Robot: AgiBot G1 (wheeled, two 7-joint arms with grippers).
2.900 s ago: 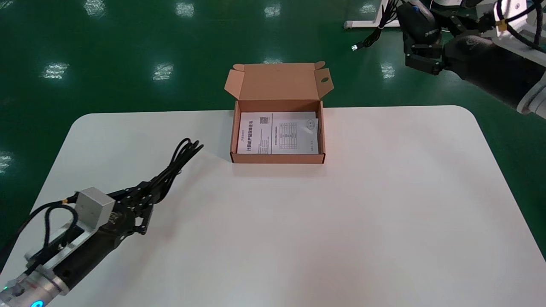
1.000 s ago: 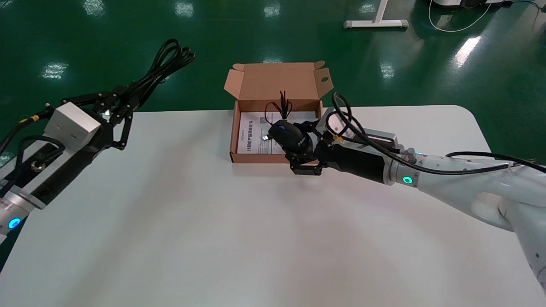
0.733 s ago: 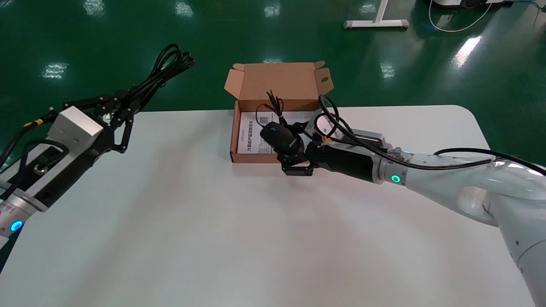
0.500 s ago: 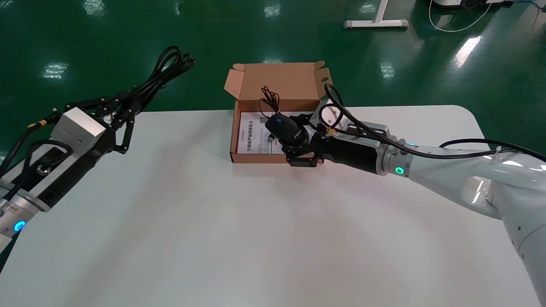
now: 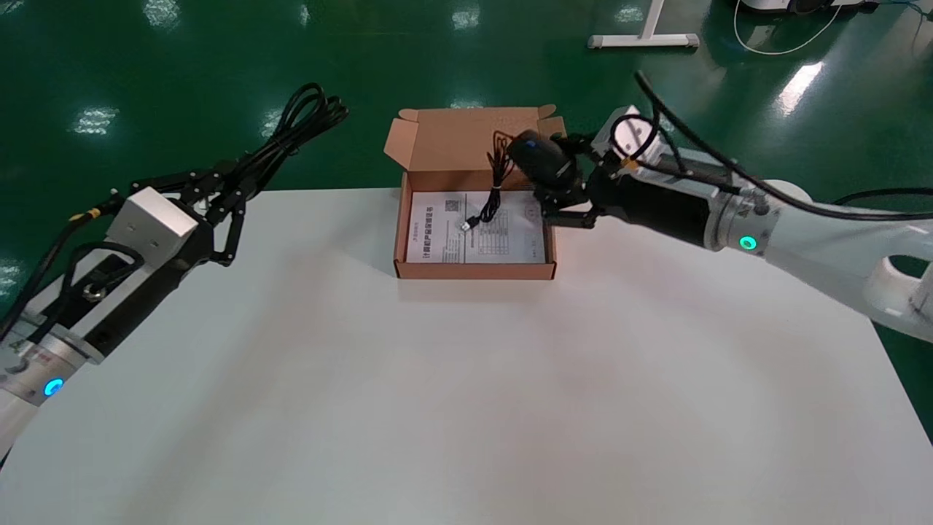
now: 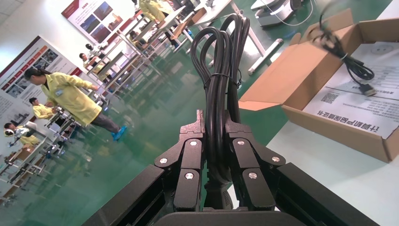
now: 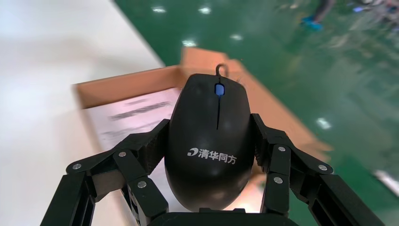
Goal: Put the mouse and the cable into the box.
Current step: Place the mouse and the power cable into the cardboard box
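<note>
An open brown cardboard box (image 5: 474, 271) stands at the table's far middle. My right gripper (image 5: 548, 172) is shut on the black mouse (image 5: 536, 157) and holds it in the air over the box's back right corner. The mouse's thin cord (image 5: 496, 182) dangles down, its plug (image 5: 466, 226) over the paper inside. The right wrist view shows the mouse (image 7: 211, 141) clamped in the gripper (image 7: 210, 125), the box (image 7: 122, 87) beneath. At the left, above the table's far edge, my left gripper (image 5: 232, 195) is shut on the bundled black cable (image 5: 291, 138), seen tied (image 6: 221, 61) in the gripper (image 6: 215, 120).
A printed leaflet (image 5: 474, 237) lies flat on the box floor. The box lid (image 5: 474, 138) stands open at the back. The white table (image 5: 466, 408) reaches toward me; green floor lies beyond its far edge. A white stand foot (image 5: 641, 40) is far back.
My right gripper has brought the mouse down and across from the upper right to above the box's rear right corner, and the cord now hangs into the box. The left arm has risen.
</note>
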